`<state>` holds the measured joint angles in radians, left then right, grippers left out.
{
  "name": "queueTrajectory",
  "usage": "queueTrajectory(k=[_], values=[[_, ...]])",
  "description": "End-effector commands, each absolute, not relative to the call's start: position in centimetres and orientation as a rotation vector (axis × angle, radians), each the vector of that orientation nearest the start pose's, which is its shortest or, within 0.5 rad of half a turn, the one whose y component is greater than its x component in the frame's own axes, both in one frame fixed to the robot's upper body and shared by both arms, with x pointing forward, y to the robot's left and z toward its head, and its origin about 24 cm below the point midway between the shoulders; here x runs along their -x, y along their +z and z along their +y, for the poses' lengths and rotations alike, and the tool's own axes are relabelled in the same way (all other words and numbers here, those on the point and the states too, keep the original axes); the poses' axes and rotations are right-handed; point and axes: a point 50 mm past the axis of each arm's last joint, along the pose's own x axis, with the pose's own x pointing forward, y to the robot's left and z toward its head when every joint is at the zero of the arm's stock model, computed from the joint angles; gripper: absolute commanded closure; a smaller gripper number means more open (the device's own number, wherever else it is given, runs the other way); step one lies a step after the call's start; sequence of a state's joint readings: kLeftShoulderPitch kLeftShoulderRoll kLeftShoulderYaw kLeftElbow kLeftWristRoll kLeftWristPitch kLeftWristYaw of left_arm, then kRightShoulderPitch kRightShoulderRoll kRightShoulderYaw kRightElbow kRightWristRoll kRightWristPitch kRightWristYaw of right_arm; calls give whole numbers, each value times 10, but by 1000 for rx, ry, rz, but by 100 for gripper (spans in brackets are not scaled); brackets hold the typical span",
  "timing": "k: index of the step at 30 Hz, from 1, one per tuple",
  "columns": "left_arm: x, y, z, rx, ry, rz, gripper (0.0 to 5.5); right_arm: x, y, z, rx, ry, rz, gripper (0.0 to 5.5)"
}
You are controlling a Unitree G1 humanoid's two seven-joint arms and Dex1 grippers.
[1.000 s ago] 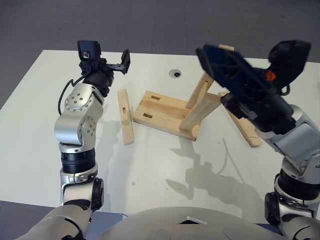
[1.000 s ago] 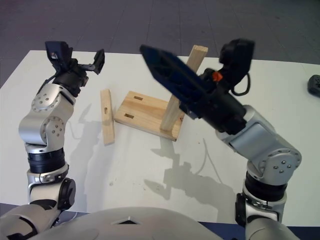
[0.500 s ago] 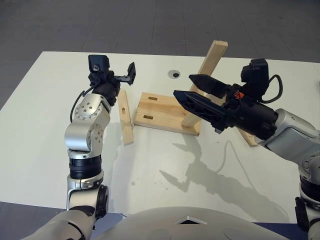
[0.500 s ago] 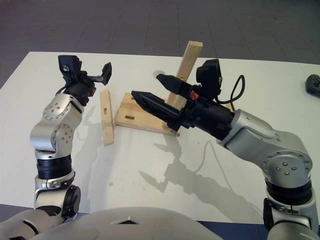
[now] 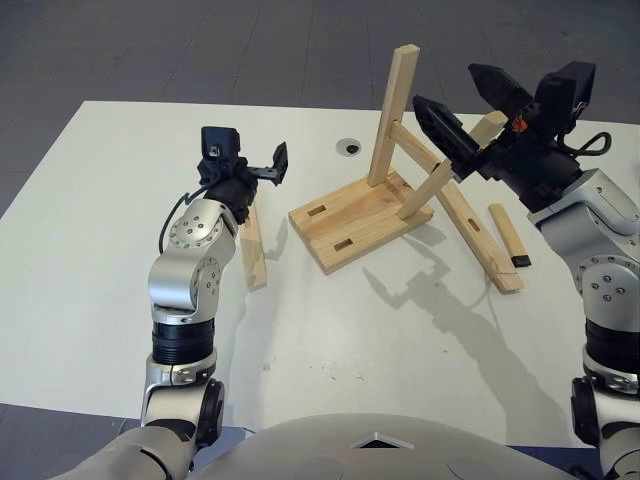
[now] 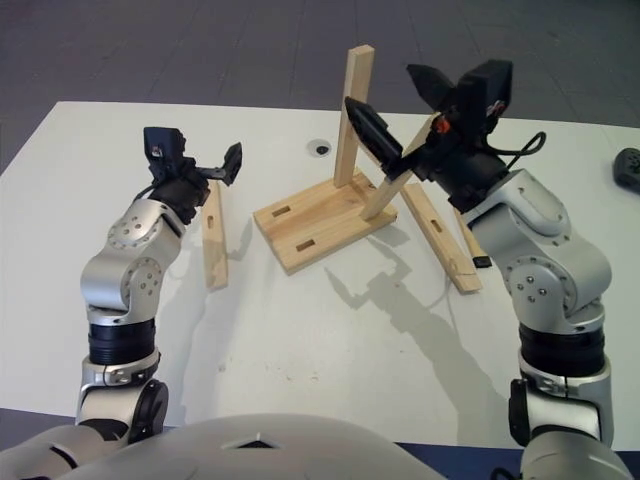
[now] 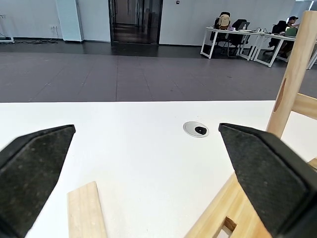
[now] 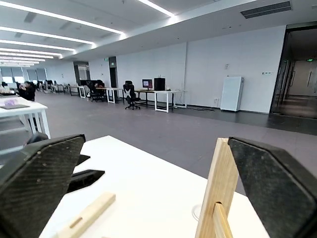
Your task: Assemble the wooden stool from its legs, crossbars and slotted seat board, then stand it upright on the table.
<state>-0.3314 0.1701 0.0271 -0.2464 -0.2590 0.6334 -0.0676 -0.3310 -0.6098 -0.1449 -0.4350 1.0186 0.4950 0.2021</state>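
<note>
The top of the slanted stick [image 5: 428, 190] is partly hidden by the right gripper [image 5: 444, 87], so it cannot be told if the wood is touched. The gripper's fingers are spread wide apart with the stick's top below them. The far end of the loose leg [image 5: 253, 255] is covered by the left arm. The left gripper [image 7: 147, 127] is seen just above that end, with its fingers spread wide too, and nothing is held in it.

The seat board [image 5: 370, 215] is laid flat near the middle of the table [image 5: 90, 250], with two slots seen bare. An upright leg [image 5: 393, 110] is stood in its far side. A long stick [image 5: 485, 250] and a short stick [image 5: 503, 232] are laid toward the right edge (how the long one is joined to the leg is hard to make out).

The table is white, with a round hole [image 5: 350, 148] near the far edge. A dark grey floor [image 5: 300, 50] is seen past it, and desks [image 7: 233, 35] farther off.

Half a second ago the right gripper was stretched over the board's right end. Now it has been pulled back to the right, the board has been turned, and the leg has been stood straighter.
</note>
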Motion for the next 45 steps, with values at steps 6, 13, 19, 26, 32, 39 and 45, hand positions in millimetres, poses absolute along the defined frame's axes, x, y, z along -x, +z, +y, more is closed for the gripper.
queueTrajectory(k=[6,13,19,26,32,39,45], values=[[-344,128,173,-210,-238,71,10,-269,210,-256,-303,-21,-361,11],[-354,102,154,-365,-438,140,10,-259,143,-227,4,-25,74,11],[-337,76,154,-439,-473,141,10,-237,113,-202,-31,-10,289,11],[-336,55,169,-448,-410,203,10,-240,114,-183,-57,44,324,11],[-346,55,181,-407,-354,235,10,-277,123,-169,-65,82,258,11],[-359,61,177,-381,-364,237,10,-287,125,-177,2,89,216,11],[-353,61,166,-386,-430,219,10,-308,130,-186,133,382,171,11]])
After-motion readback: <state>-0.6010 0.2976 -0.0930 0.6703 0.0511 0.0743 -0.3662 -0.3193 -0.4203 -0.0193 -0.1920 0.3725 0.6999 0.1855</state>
